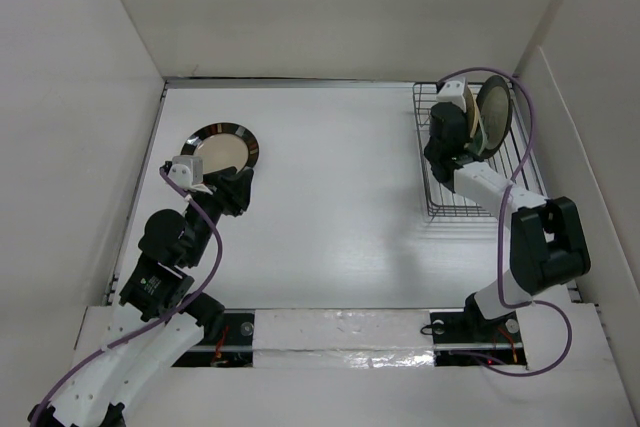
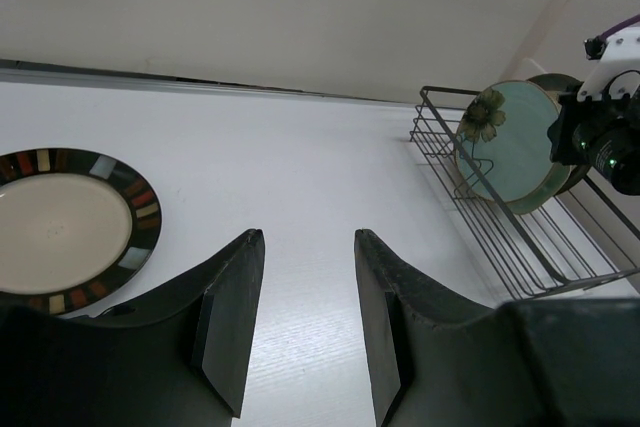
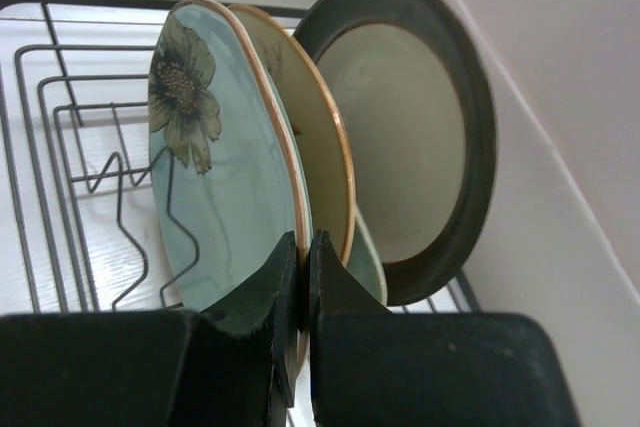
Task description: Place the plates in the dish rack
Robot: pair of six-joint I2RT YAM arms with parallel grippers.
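A cream plate with a striped dark rim (image 1: 222,150) lies flat on the table at the left; it also shows in the left wrist view (image 2: 60,232). My left gripper (image 2: 305,237) is open and empty high above the table near it (image 1: 242,181). The dark wire dish rack (image 1: 440,197) stands at the right with several plates on edge. My right gripper (image 3: 303,239) is shut on the rim of a green plate with a flower print (image 3: 220,197), standing in the rack (image 3: 60,127). Behind it stand a cream plate (image 3: 320,147), a pale green one (image 3: 368,262) and a dark-rimmed cream plate (image 3: 410,137).
White walls enclose the table on the left, back and right; the right wall is close behind the rack. The rack's near half (image 2: 560,247) holds no plates. The right arm (image 1: 540,237) reaches over the rack's front end.
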